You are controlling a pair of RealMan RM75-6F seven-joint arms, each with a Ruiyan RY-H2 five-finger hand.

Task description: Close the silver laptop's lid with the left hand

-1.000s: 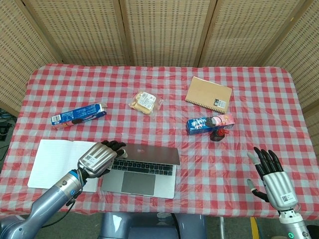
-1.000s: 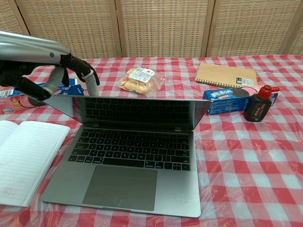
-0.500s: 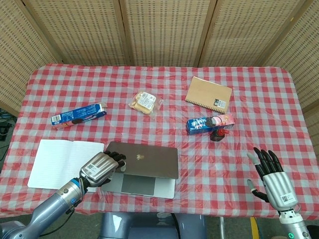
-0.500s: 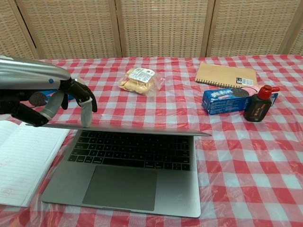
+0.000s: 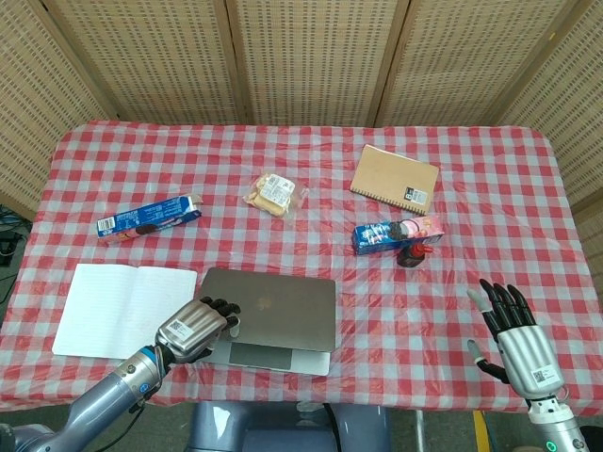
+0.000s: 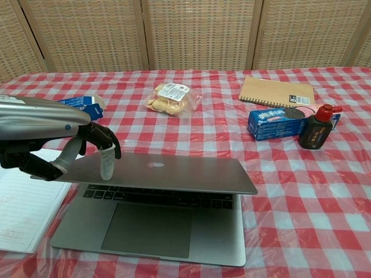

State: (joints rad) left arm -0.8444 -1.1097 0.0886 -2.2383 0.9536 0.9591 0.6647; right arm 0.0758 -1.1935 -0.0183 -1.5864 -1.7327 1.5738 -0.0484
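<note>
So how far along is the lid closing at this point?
Mostly done: the silver laptop's lid is tilted low over the keyboard. In hand: the left hand presses on the lid's left edge from above. Left: a gap remains in the chest view, with trackpad and some keys showing, so the lid must go fully flat. The right hand hangs open and idle.

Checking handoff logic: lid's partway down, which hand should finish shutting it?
Left. The left hand already rests its fingers on top of the silver laptop's lid, which is tilted low over the keyboard. The right hand hangs open off the table's near right corner, well away from the laptop.
</note>
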